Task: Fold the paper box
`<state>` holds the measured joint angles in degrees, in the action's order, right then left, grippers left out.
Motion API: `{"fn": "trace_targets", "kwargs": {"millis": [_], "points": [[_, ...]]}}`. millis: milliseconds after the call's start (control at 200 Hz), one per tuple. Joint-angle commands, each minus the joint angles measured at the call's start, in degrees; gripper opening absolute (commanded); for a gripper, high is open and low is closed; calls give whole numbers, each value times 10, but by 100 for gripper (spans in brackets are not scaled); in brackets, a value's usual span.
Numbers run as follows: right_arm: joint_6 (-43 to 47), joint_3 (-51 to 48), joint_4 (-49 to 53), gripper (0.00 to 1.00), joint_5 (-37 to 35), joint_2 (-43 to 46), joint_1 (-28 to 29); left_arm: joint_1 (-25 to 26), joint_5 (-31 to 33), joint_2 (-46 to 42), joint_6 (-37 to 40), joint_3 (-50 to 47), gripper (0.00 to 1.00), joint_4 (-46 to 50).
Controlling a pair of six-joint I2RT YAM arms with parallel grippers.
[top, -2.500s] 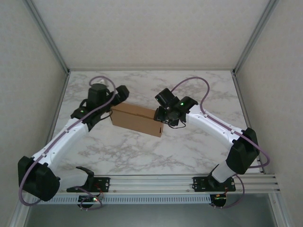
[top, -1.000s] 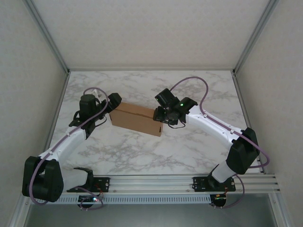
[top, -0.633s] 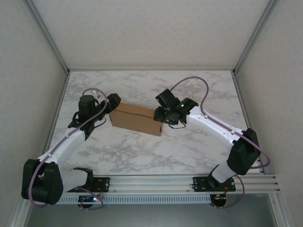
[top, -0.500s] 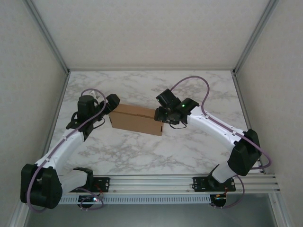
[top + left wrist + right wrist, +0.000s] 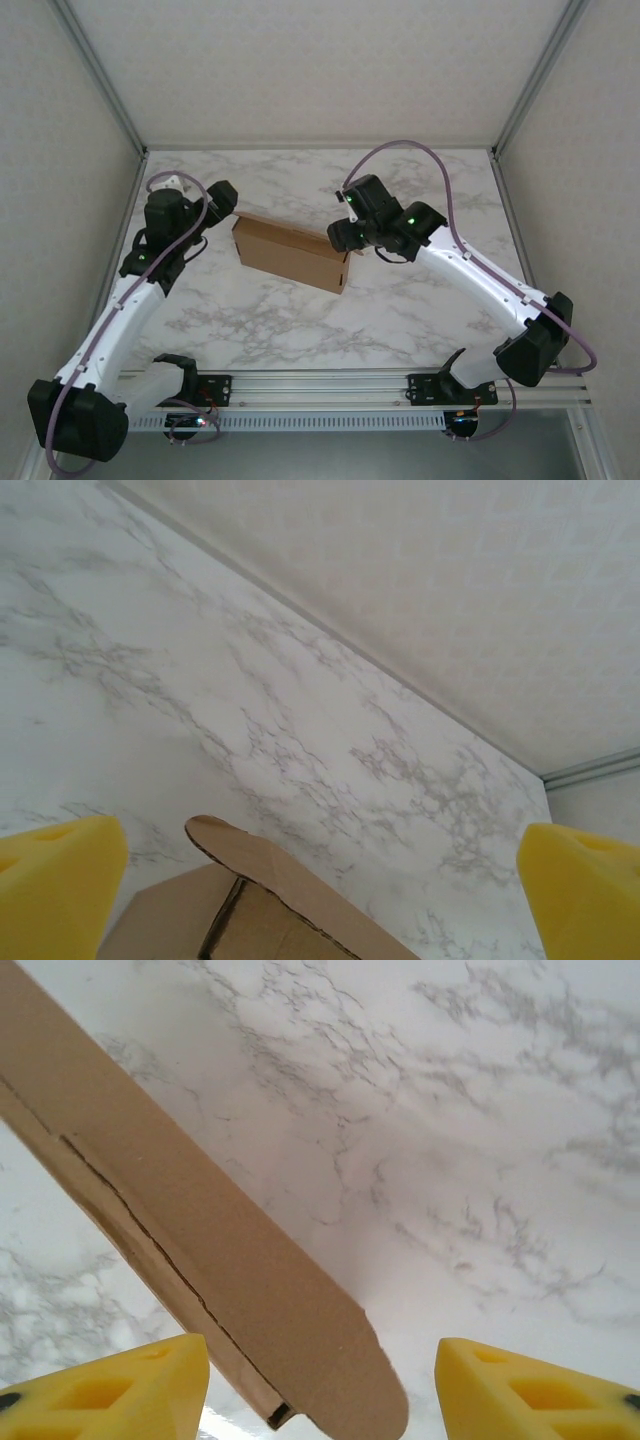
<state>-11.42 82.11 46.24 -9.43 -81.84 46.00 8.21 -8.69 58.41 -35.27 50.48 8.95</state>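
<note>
Fingers (image 5: 60, 880) of the left gripper (image 5: 220, 192) stand wide apart and empty, just off the left end of the box (image 5: 290, 255), which lies mid-table (image 5: 400, 300), while the right gripper (image 5: 337, 238) has its fingers (image 5: 120, 1385) parted either side of the box's right end, gripping nothing.

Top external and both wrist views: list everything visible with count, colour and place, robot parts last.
paper box: one, plain brown cardboard, mid-table between the grippers
table: one, white-grey marble
walls: three, off-white, around the table
rail: one, silver metal, near edge
cables: two, purple, one along each arm
left arm: one, white with black joints, left side
right arm: one, white with black joints, right side
left gripper: one, black, yellow-tipped, open, left of the box, apart from it
right gripper: one, black, yellow-tipped, open, at the box's right end
</note>
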Motion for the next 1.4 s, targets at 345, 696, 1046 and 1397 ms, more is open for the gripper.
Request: {"fn": "trace_targets", "kwargs": {"millis": [345, 696, 1046, 1397], "points": [[346, -10, -76, 63, 60, -57, 20, 23, 99, -15, 71, -11, 100, 6], [451, -14, -99, 71, 79, -70, 20, 20, 177, -14, 52, -36, 100, -38], [499, 33, -22, 88, 195, -79, 17, 8, 180, -12, 21, -34, 100, -66], [526, 159, 70, 86, 281, -212, 5, 7, 145, -58, 13, -38, 100, -62]]}}
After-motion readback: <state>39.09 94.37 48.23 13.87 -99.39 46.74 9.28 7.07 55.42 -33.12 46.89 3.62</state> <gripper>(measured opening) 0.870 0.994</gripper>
